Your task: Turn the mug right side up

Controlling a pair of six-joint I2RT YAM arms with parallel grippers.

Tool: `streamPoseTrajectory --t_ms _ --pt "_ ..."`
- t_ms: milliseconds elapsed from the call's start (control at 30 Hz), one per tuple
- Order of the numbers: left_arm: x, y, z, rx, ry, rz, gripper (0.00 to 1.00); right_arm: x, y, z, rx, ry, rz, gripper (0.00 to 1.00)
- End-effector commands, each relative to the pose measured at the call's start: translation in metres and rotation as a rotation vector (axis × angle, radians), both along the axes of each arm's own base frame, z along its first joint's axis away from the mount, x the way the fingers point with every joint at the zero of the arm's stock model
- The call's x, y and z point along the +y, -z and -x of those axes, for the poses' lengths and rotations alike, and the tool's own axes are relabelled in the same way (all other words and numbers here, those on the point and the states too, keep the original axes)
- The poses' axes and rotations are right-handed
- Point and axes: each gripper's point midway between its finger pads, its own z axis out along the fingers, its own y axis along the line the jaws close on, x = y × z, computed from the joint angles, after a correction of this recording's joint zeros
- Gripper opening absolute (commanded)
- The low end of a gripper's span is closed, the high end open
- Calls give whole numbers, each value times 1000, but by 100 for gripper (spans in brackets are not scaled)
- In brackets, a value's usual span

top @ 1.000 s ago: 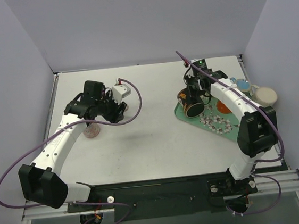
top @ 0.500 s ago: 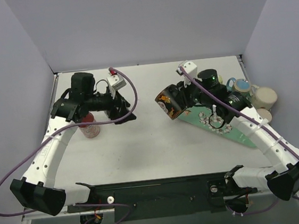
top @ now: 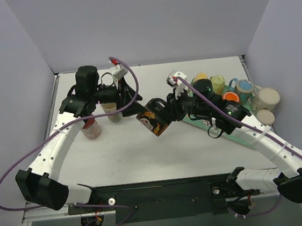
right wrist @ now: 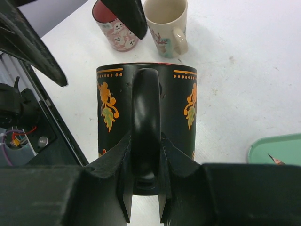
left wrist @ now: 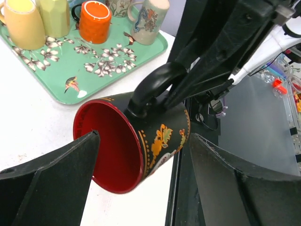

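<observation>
The mug [top: 154, 121] is black with orange flowers and a red inside. It hangs on its side above the table's middle, its mouth turned toward my left gripper. My right gripper [right wrist: 146, 188] is shut on the mug's handle [right wrist: 146, 108], one finger on each side of the loop. In the top view the right gripper [top: 168, 109] sits just right of the mug. My left gripper [left wrist: 144, 135] is open, and its fingers [left wrist: 51, 188] flank the mug [left wrist: 155, 141] without touching it. From above, the left gripper [top: 132, 100] is at the mug's upper left.
A pink mug [top: 91, 129] and a cream mug [top: 111, 110] stand upright on the table under the left arm. The green flowered tray [left wrist: 70, 75] at the right holds several mugs, among them an orange one [left wrist: 93, 21]. More cups [top: 268, 98] stand by the right wall.
The right arm lifted the black mug off the tray and carried it left to the table's middle. The left gripper opened wider and swung right to meet the mug.
</observation>
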Motion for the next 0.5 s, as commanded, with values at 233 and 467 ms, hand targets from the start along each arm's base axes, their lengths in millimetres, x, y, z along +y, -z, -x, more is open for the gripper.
streamPoseTrajectory --t_ms 233,467 --pt "-15 35 41 33 176 -61 79 5 -98 5 -241 -31 -224 0" --pt "-30 33 57 41 211 -26 12 6 -86 -3 -231 -17 -194 0"
